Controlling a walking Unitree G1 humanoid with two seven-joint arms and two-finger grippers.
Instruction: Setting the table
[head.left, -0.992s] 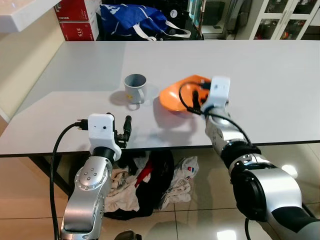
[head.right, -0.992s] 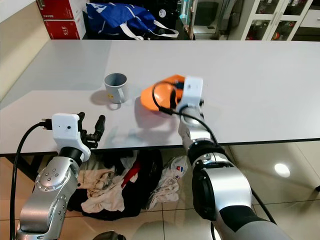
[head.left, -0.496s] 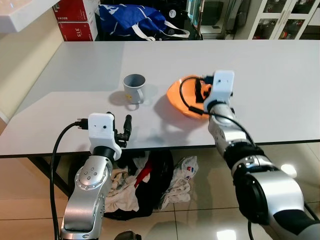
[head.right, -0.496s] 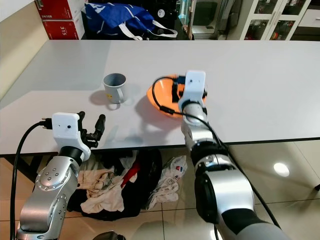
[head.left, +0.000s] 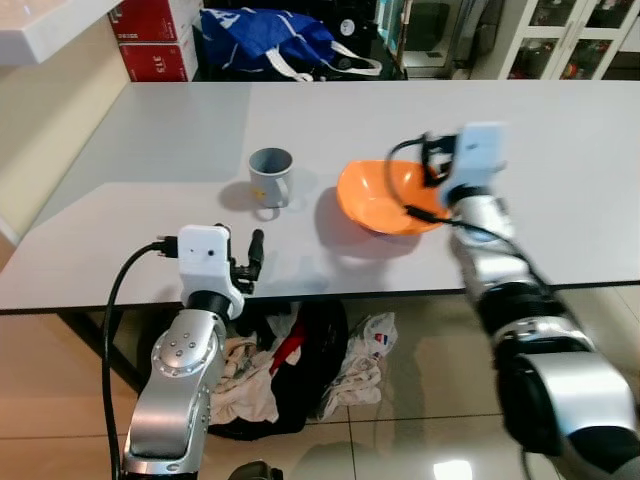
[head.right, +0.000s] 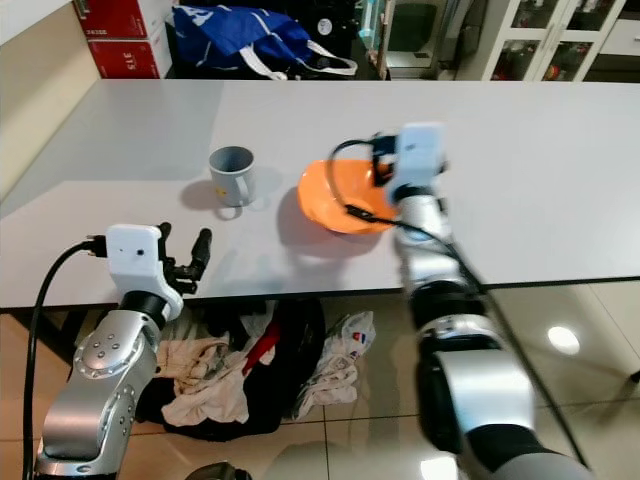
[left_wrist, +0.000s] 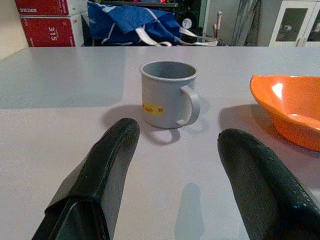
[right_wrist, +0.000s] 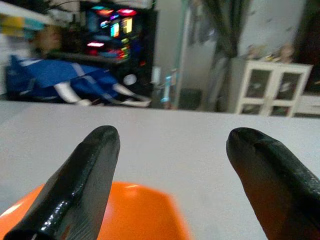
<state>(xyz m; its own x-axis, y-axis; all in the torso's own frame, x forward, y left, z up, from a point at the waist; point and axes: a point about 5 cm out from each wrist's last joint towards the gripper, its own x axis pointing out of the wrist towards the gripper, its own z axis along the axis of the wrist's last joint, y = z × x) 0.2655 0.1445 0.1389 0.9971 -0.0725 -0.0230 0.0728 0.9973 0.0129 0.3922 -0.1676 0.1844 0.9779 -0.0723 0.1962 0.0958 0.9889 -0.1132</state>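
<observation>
An orange bowl (head.left: 385, 196) sits upright on the grey desk (head.left: 560, 130), mouth up, just right of a grey mug (head.left: 270, 176) whose handle points toward the robot; the right gripper (right_wrist: 172, 165) hovers over the bowl's right rim — fingers spread, holding nothing; the left gripper (left_wrist: 175, 187) waits near the mug, fingers apart.

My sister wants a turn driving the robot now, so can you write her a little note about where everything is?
Right gripper: open, empty, raised over the far rim of the orange bowl.
Left gripper: open, empty, at the table's near edge, pointing at the grey mug.
Done: bowl sits upright on the table, mug beside it on the robot's left, apart.
Left: any other tableware; none is in sight.
</observation>
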